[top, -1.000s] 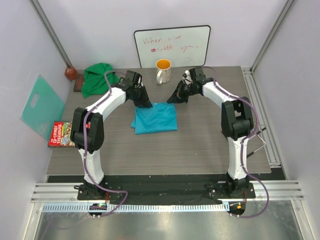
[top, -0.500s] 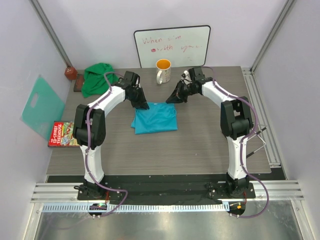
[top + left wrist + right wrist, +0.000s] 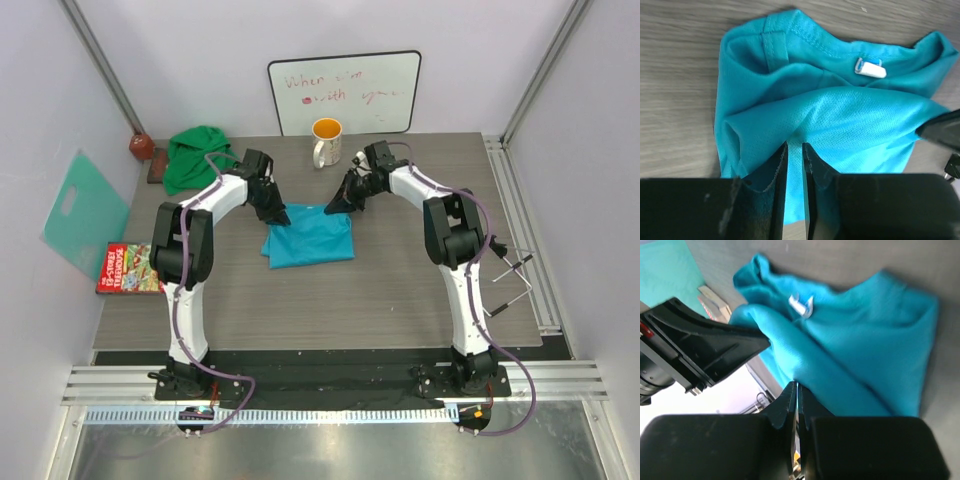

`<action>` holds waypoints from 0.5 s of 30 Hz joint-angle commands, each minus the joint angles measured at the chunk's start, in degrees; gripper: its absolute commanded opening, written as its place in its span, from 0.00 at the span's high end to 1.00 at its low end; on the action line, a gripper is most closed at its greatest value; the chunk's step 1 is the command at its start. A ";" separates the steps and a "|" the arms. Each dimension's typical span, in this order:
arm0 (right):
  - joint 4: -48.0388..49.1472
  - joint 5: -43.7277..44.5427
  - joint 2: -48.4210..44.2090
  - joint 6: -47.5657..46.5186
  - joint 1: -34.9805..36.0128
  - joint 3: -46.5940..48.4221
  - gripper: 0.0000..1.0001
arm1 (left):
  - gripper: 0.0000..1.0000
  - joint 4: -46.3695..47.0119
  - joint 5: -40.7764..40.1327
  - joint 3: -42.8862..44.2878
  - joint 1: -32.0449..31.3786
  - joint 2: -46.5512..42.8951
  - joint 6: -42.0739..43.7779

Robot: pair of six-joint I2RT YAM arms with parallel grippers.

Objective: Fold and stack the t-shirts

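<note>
A soft, plain turquoise-blue t-shirt [image 3: 312,240] lies folded into a rough rectangle on the grey wood-grain worktop [image 3: 400,290], a little toward 12 o'clock from the worktop's middle. Both arms reach over to its far edge. The left claw [image 3: 279,215] sits at the garment's 11 o'clock corner and the right claw [image 3: 336,205] at its 1 o'clock corner, the two apart along that edge.

From the left wrist, the left claw's black fingers [image 3: 781,180] stand almost together, with a raised fold of the turquoise cloth pinched in the narrow slot between them. The collar with its small white label [image 3: 870,68] lies beyond at 1 o'clock, and the tip of the right claw shows at the 3 o'clock edge of that view. From the right wrist, the right claw is pressed tight on a lifted ridge of the same cloth, and the ridge runs across toward the left claw at 9 o'clock.

A darker kelly green t-shirt [image 3: 195,157] sits crumpled in a heap at the worktop's 10 o'clock corner, apart from both claws. A white mug with an orange inside [image 3: 326,142] stands at 12 o'clock, in front of a whiteboard with red handwriting [image 3: 345,92] propped against the back wall. A flat mint-teal plastic sheet with a handle hole [image 3: 85,210] leans at the 9 o'clock side, above a red printed box [image 3: 125,268] lying at 8 o'clock by the worktop's edge.
</note>
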 commanded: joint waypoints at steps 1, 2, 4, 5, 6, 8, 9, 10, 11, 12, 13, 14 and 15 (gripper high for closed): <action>0.08 -0.71 4.96 1.00 0.04 6.57 0.92 | 0.82 1.52 0.84 2.10 1.84 1.65 1.15; 0.07 -0.71 5.75 1.09 0.13 7.53 0.91 | 0.82 1.52 0.84 2.10 1.84 1.74 1.24; 0.08 -0.80 7.68 1.27 0.13 8.16 0.92 | 0.82 1.60 1.01 1.92 2.19 2.10 1.51; 0.07 -0.80 8.04 1.18 0.22 8.24 0.92 | 0.82 1.60 1.19 1.66 2.28 2.01 1.59; 0.07 -0.71 8.57 0.92 0.13 8.25 0.92 | 0.82 1.60 1.28 1.48 2.37 2.36 1.68; 0.16 -0.71 9.36 0.74 0.13 7.81 0.92 | 0.82 1.87 1.80 0.87 2.54 2.54 1.86; 0.08 -0.54 9.71 0.48 0.04 7.72 0.92 | 0.82 2.04 1.98 0.61 2.80 2.71 1.86; 0.16 -0.36 9.97 0.30 0.13 7.63 0.91 | 0.82 2.22 2.24 0.34 2.89 2.71 1.77; 0.25 -0.36 10.50 0.30 0.04 7.54 0.92 | 0.83 2.65 2.77 -0.27 3.07 2.71 1.77; 0.16 -0.36 10.77 0.21 0.04 7.46 0.92 | 0.83 2.83 3.21 -0.45 3.33 2.80 1.68; 0.16 -0.18 10.94 0.04 0.04 7.37 0.92 | 0.82 3.01 3.21 -0.71 3.42 2.71 1.68; 0.25 -0.09 10.94 -0.14 -0.13 7.19 0.91 | 0.83 3.10 3.30 -1.06 3.59 2.80 1.77; 0.16 -0.01 11.03 -0.23 -0.22 7.02 0.92 | 0.82 3.10 3.30 -1.33 3.86 2.71 1.86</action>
